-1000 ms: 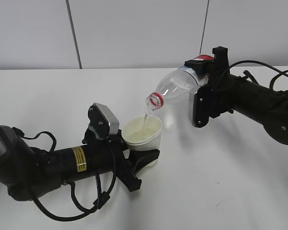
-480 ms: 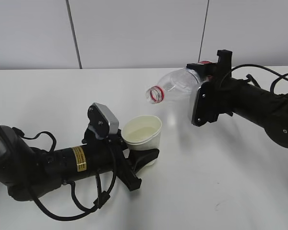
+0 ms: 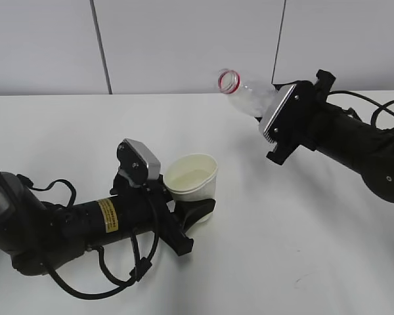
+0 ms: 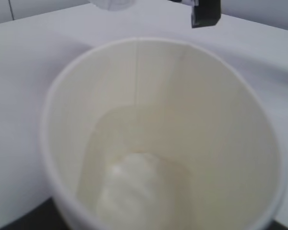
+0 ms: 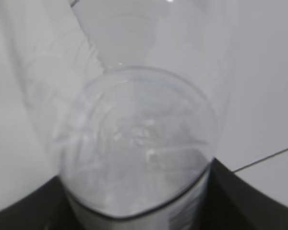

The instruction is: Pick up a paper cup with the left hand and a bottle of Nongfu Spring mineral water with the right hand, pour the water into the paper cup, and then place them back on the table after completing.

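My left hand (image 3: 194, 213) grips the paper cup (image 3: 191, 178), water (image 4: 134, 191) pooled inside. My right hand (image 3: 276, 125) clamps the tilted bottle (image 3: 249, 98), red-ringed neck up; the yellow sticker (image 3: 108, 216) print is unreadable.

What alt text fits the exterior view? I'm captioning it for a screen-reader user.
Two black robot arms work over a white table. The left hand grips a white paper cup holding a little water, while the right hand holds a clear plastic bottle raised and tilted, its uncapped red-ringed mouth pointing up and left, away from the cup.
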`<action>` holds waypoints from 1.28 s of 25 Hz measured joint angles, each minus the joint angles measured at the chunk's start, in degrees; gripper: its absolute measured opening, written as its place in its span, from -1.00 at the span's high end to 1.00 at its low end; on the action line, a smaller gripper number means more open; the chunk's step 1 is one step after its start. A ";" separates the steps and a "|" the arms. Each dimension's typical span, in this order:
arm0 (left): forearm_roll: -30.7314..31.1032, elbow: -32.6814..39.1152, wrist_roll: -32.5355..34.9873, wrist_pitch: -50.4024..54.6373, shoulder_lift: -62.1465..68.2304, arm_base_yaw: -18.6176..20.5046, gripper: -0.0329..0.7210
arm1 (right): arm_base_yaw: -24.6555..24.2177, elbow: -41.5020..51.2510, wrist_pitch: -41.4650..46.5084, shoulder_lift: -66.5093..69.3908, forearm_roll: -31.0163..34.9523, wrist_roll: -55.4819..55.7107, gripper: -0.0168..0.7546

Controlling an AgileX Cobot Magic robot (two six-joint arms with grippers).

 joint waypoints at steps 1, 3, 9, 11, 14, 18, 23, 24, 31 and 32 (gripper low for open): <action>-0.44 0.00 0.00 0.00 0.00 0.00 -0.01 | 0.00 0.00 0.00 0.00 0.43 2.95 -0.09; -1.36 0.00 0.00 0.00 0.00 0.00 -0.01 | 0.00 0.00 0.00 0.00 1.38 8.24 -0.08; -3.60 0.00 0.00 0.00 0.00 0.00 -0.01 | 0.00 0.02 0.00 0.00 3.71 24.35 -0.08; -4.20 0.00 0.00 0.00 0.00 0.00 -0.01 | 0.00 0.02 0.00 0.00 4.45 29.40 -0.08; -4.80 0.00 0.00 0.13 -0.06 0.00 -0.01 | 0.00 0.02 0.00 0.00 7.10 35.85 -0.08; -6.26 0.00 0.00 1.98 -1.35 0.00 -0.01 | 0.00 0.74 -0.21 0.00 9.77 42.32 -0.08; -8.18 0.00 0.00 3.56 -2.57 1.56 -0.01 | 0.00 2.54 -0.21 0.00 10.35 45.55 -0.08; -8.23 0.00 0.00 3.78 -2.57 2.20 -0.01 | 0.00 2.87 -0.21 0.00 10.73 46.09 -0.08; -8.75 0.00 0.00 3.91 -2.57 8.47 -0.01 | 0.00 4.03 -0.21 0.00 11.55 47.79 -0.08; -8.75 0.00 0.00 3.91 -2.57 9.38 -0.01 | 0.00 4.03 -0.21 0.00 11.55 47.88 -0.08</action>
